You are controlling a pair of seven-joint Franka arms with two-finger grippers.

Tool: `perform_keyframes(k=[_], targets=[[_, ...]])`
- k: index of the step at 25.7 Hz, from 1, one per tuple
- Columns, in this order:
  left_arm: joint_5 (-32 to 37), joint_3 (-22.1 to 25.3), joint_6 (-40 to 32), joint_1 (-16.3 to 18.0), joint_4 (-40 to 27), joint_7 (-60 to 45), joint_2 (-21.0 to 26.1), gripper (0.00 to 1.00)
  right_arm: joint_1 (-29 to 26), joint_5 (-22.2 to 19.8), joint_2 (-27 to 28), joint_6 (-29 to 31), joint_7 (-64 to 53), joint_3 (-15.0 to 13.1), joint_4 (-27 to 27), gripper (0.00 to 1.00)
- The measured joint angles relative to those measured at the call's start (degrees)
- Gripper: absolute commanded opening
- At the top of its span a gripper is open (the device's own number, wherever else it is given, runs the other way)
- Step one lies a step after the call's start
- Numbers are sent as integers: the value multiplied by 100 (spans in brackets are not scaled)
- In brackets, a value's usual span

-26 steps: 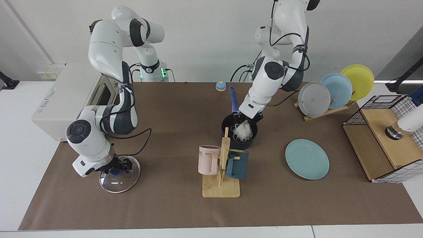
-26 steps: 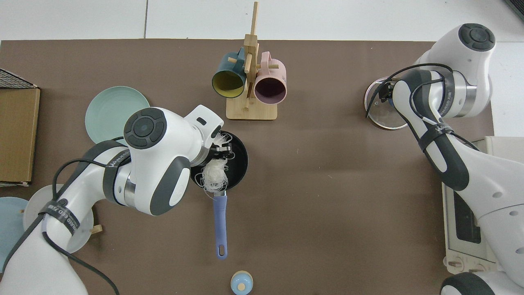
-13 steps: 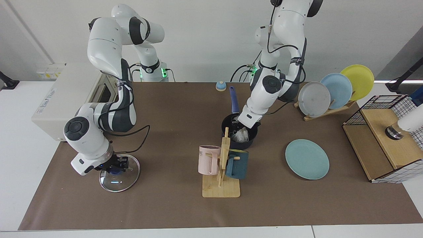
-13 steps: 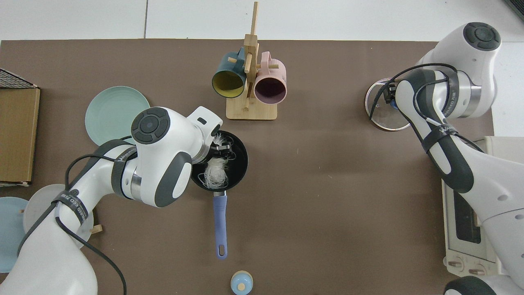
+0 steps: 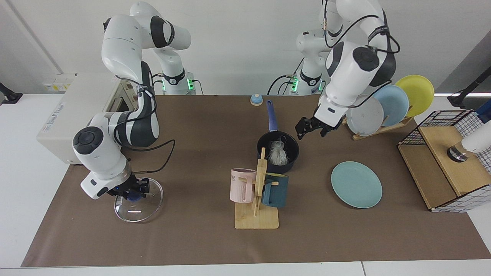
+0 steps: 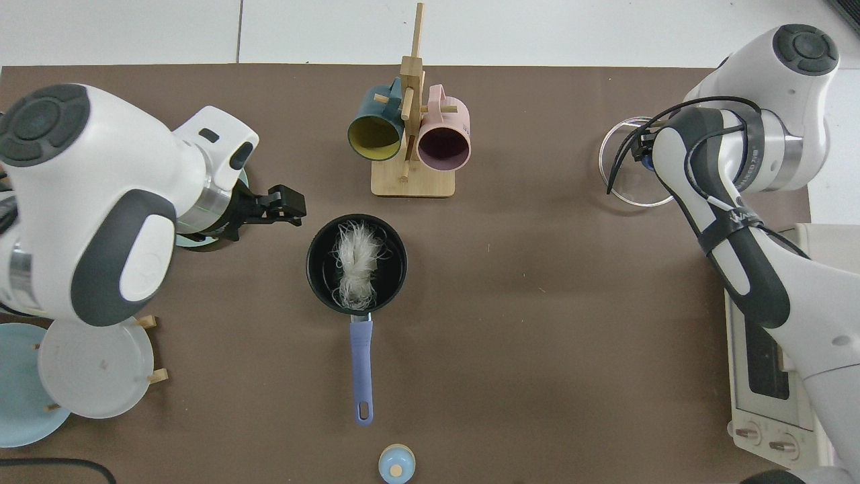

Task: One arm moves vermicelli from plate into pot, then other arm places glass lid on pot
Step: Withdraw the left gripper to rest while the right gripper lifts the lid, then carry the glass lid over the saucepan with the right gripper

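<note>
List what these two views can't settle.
- glass lid knob and right gripper: top view, mostly covered by the right arm.
- plate: top view, almost all under the left arm.
- pot front wall: facing view, behind the mug rack.

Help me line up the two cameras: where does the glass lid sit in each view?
Facing view: the glass lid is low at the picture's left edge of the mat, under the right hand.
Top view: it is at the upper right, partly behind that arm.
Shared landmark: the pot, near mid-table.
</note>
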Motion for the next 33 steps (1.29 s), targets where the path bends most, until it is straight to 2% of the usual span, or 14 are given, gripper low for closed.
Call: perform_keyframes(k=[9,13,18,27,29,33], targets=[[12,151,-1008,898,211,1244,-722,100,494,8,-929,-999,579,28,-98,0],[14,585,-1137,1062,211,1794,-807,99,845,13,-1549,-1160,1071,39,-538,0],[14,1245,-1225,1013,210,2313,-841,99,1524,21,-2114,-1168,2037,52,-1114,0],[14,1433,-1219,732,161,2758,-847,99,2961,24,-2305,-1162,3821,67,-1238,0],[71,1565,-1200,594,160,2774,-847,99,3239,38,-2300,-1162,4116,68,-1198,0],[706,1980,-1064,78,162,2833,-847,100,3857,53,-2052,-1171,4940,59,-924,0]])
